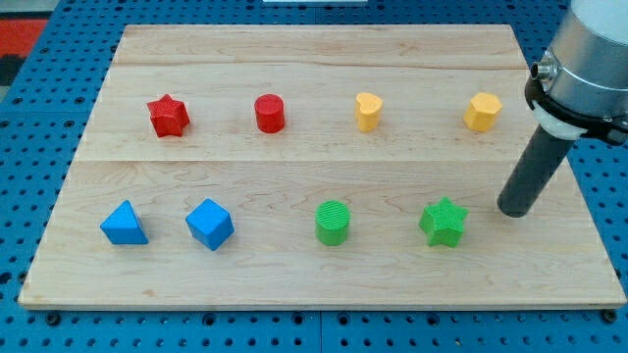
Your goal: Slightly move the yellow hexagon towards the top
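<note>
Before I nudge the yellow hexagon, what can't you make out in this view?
- The arm above my tip: cut off by the view's top and right edges.
- Yellow hexagon: its far side faces away.
- Whether my tip touches the wooden board: cannot tell.

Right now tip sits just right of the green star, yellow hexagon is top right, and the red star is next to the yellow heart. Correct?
One error. In the camera view the red star neighbours the red cylinder, which sits between it and the yellow heart. The rest holds: my tip is just right of the green star, apart from it, and the yellow hexagon is top right.
</note>
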Tool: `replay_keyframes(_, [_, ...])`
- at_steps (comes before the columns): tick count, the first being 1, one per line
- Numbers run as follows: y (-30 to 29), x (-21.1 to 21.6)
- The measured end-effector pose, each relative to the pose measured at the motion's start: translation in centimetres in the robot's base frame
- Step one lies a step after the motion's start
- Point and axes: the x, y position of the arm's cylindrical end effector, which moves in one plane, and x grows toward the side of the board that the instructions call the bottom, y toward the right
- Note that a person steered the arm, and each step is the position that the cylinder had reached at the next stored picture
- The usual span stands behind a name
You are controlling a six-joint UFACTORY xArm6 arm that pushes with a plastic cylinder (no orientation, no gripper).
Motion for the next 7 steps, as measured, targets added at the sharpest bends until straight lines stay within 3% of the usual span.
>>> replay_keyframes(2, [2.1,-2.2])
replay_keyframes(3, [6.0,-5.3])
replay_keyframes(5, [5.4,-10.0])
replay_keyframes(7, [2.9,-12.1])
